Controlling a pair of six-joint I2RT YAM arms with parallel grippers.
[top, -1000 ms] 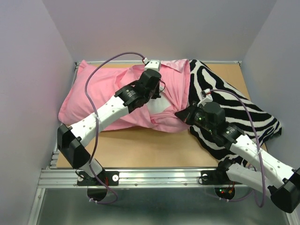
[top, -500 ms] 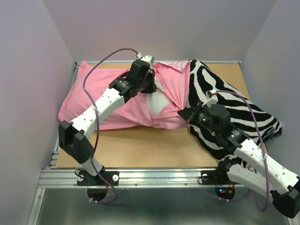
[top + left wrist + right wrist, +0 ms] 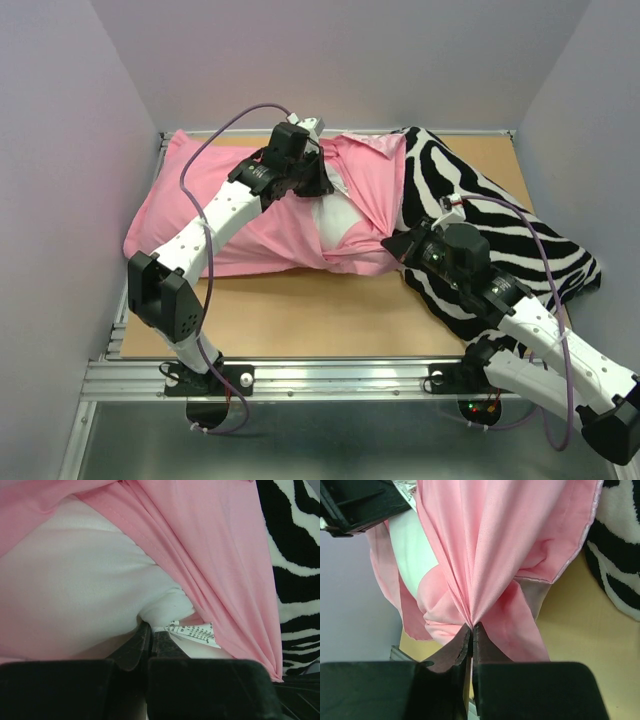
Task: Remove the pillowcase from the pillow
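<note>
With the left gripper (image 3: 150, 630) clamped on the pillow (image 3: 75, 595) corner and the right gripper (image 3: 471, 630) pinching the pillowcase (image 3: 495, 545), 1 thin satin pinch could slip — leaving the cover bunched on.

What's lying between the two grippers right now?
In the top view, bunched pillowcase and exposed white pillow span from the left gripper to the right gripper.

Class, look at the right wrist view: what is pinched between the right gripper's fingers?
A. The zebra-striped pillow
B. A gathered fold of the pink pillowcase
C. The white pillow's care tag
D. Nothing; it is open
B: the right gripper is closed on a bunched fold of the pink pillowcase, whose pleats fan out from the fingertips.
</note>
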